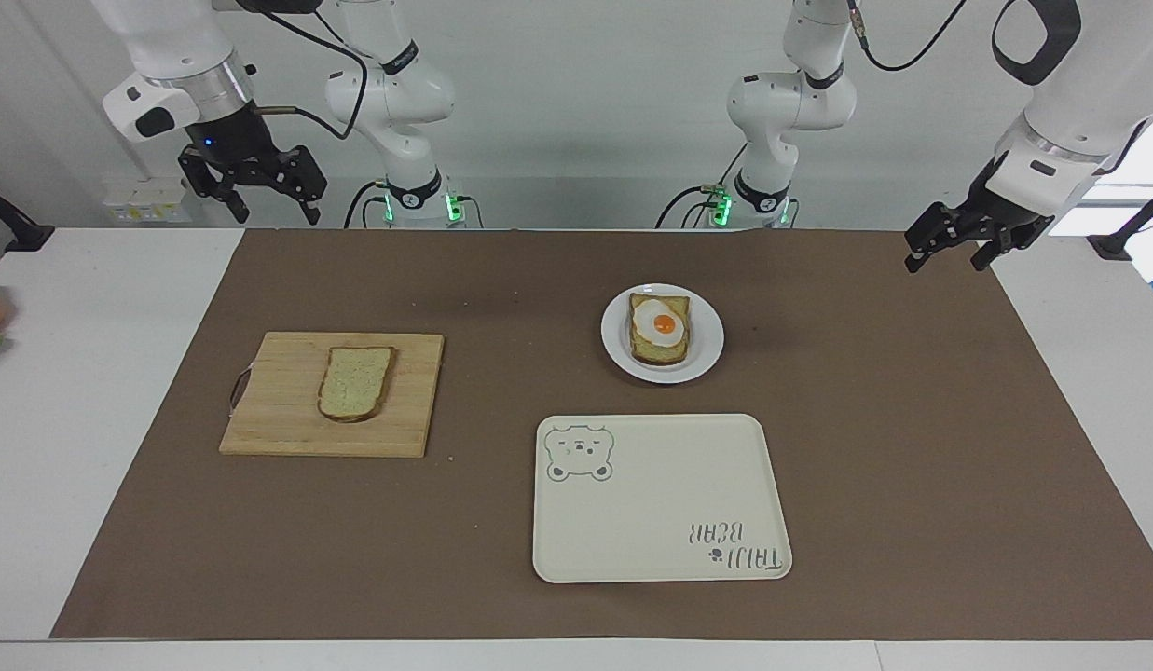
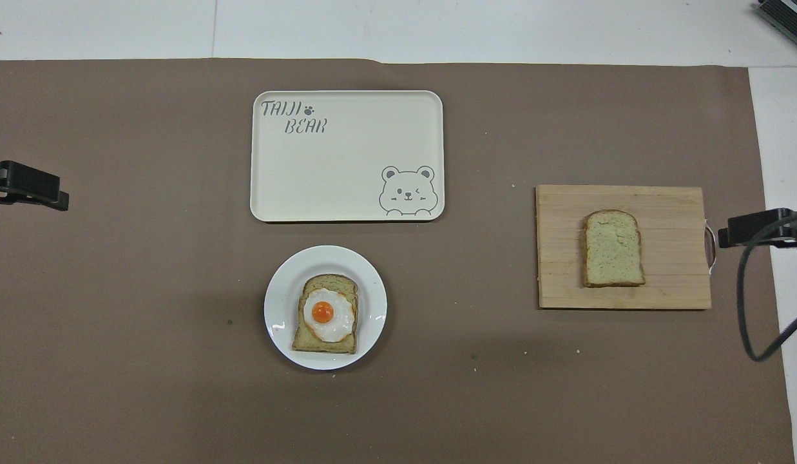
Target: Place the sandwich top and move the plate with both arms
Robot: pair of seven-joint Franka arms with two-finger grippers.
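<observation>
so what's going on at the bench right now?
Nothing is handled yet. Both arms wait raised, fingers open: left gripper and right gripper at opposite table ends. The plain bread slice lies on the wooden cutting board; the egg toast sits on the white plate, tray beside.

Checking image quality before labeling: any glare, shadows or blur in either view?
Facing view: even light, a bright washed-out window patch by the left gripper, a soft shadow under the plate. Overhead view: sharp, small glints on the plate rim, faint dark patches on the brown mat.
</observation>
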